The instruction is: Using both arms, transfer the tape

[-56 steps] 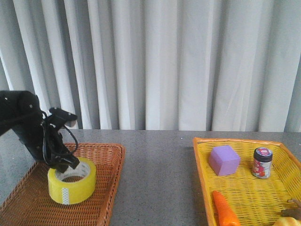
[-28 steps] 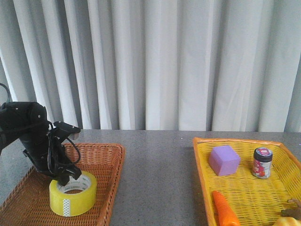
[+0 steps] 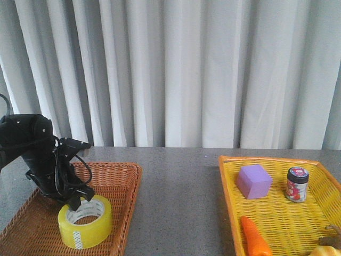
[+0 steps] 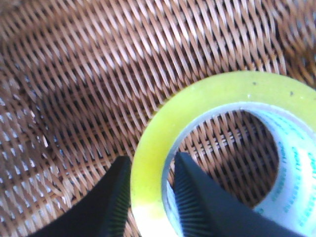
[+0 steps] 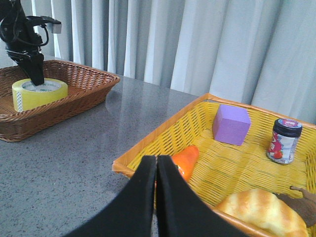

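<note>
The tape [image 3: 85,228], a wide yellow roll with a white printed core, lies flat in the brown wicker basket [image 3: 123,178] at the left. My left gripper [image 3: 77,201] comes down on it from above. In the left wrist view its fingers [image 4: 151,159] straddle the roll's wall [image 4: 197,106], one outside and one inside the core, opening to let it go. My right gripper [image 5: 157,159] is shut with nothing in it, over the near rim of the yellow basket [image 5: 148,148]. From there the tape [image 5: 39,94] shows far off, under the left arm.
The yellow basket [image 3: 228,186] at the right holds a purple cube [image 3: 254,181], a small jar [image 3: 297,184] and a carrot [image 3: 254,240]. A bread roll [image 5: 261,210] lies in its near corner. Grey tabletop separates the two baskets; curtains hang behind.
The left gripper and the tape have moved down and slightly toward the camera, and the roll now rests lower in the brown basket.
</note>
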`<state>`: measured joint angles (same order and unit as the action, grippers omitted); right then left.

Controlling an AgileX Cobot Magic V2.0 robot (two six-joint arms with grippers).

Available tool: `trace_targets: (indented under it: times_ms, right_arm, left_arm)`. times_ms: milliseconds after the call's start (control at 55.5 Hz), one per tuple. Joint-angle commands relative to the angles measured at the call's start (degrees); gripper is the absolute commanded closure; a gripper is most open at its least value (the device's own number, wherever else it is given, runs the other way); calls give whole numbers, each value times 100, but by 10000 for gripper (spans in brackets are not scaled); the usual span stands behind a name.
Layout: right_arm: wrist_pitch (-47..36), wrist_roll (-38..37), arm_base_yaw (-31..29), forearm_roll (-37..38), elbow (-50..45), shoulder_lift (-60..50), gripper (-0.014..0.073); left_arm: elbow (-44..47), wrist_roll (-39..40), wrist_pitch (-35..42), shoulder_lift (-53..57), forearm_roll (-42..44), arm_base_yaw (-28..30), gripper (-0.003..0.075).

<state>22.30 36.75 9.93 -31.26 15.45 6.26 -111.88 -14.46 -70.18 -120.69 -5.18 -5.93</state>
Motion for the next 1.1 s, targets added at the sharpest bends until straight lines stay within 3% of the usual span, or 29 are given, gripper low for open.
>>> trace_targets:
  times_ms: [0,505,1081]
  right_arm:
    - [-336,20,-47,-67,141,64,601]
    - [-474,-263,-47,-79,141,64,601]
    - [-586,-270,-47,-79,141,64,599]
  left_arm:
    - [-168,90,139,507,-107,14,442]
    - [-168,185,-83,2272,-113,14,466]
    - [-168,192,-146,4904,-592,14,712]
